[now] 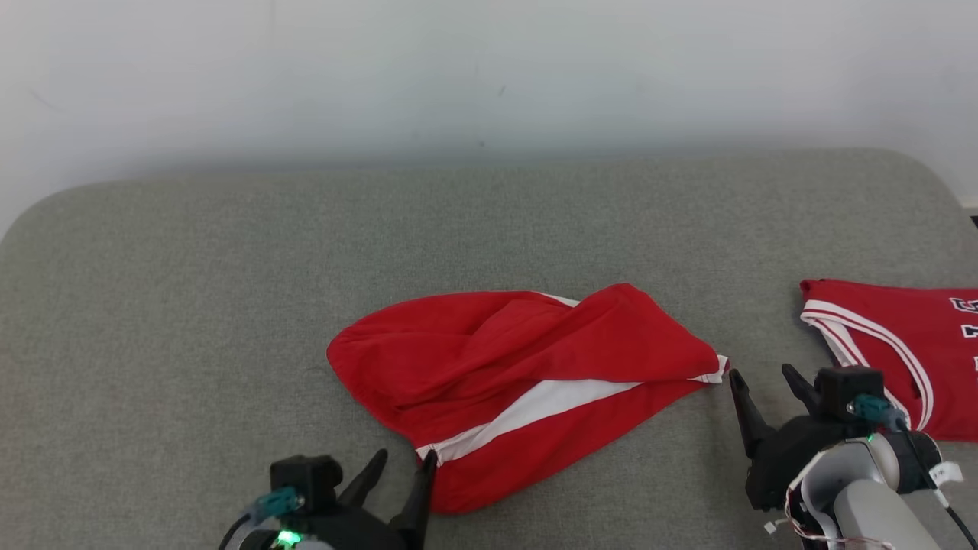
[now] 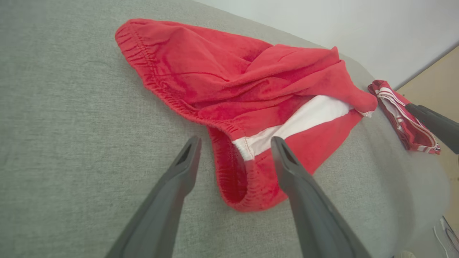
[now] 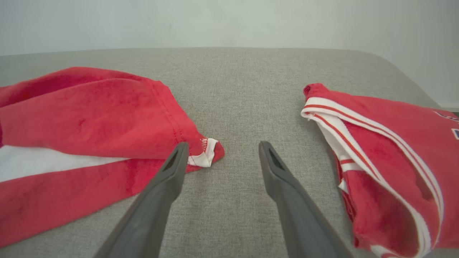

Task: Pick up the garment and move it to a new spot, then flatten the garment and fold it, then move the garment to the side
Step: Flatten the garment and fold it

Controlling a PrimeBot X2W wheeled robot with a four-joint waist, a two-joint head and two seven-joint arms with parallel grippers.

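The garment [image 1: 519, 374], red shorts with a white side stripe, lies crumpled in the middle of the grey padded surface [image 1: 191, 305]. My left gripper [image 1: 401, 462] is open at the near left end of the garment [image 2: 233, 86], its fingers straddling the elastic waistband corner without closing on it. My right gripper [image 1: 760, 378] is open just right of the garment's hem corner [image 3: 206, 152]. In the right wrist view my right gripper [image 3: 222, 148] holds nothing, and its left finger sits beside that hem corner.
A second red garment [image 1: 901, 344] with white trim and lettering lies at the right edge of the surface, also seen as red cloth [image 3: 387, 150] right of my right fingers. A pale wall [image 1: 489, 69] rises behind the rounded far edge.
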